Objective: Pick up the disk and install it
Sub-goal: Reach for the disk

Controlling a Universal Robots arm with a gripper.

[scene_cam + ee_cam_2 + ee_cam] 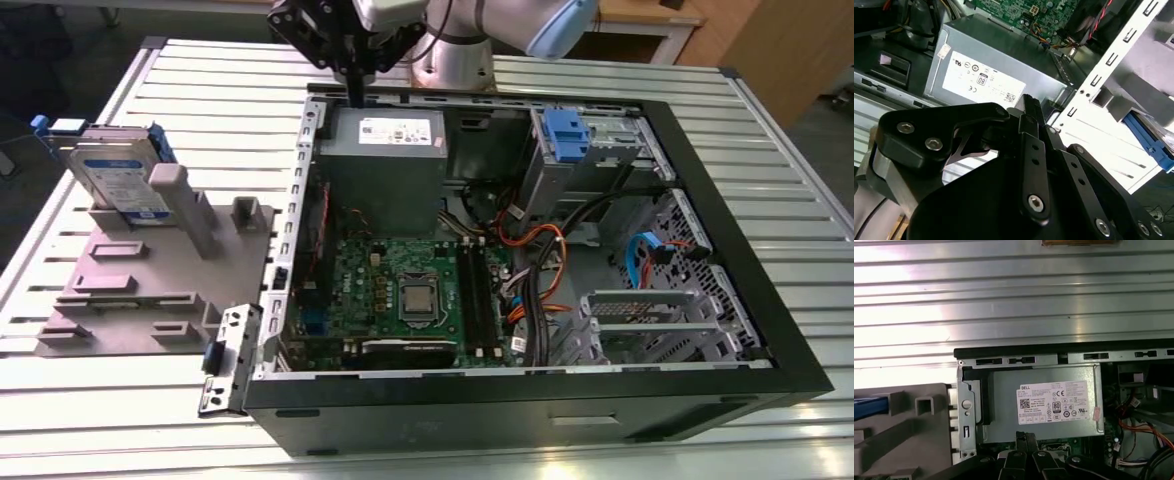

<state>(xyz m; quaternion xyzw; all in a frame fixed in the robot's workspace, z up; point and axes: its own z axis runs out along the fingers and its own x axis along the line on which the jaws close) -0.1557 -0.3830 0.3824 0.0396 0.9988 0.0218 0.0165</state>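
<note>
So my gripper (358,97) is hanging right over the grey power supply box (387,135) inside the open computer case (534,405), fingers pinched together on nothing. The disk (118,178) is well away from it, towards the exterior view's left, standing upright on the grey stand (134,290).

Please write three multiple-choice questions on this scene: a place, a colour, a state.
1. Where is the disk? A inside the case; B in the grey stand beside the case; C in the gripper.
2. What colour is the clip inside the case? A red; B blue; C yellow.
3. What does the gripper hold? A nothing; B the disk; C a screwdriver.
Answers: 1 B, it stands on edge in the grey stand, at the exterior view's left of the case. 2 B, plainly blue. 3 A, it hangs bare above the grey box.
</note>
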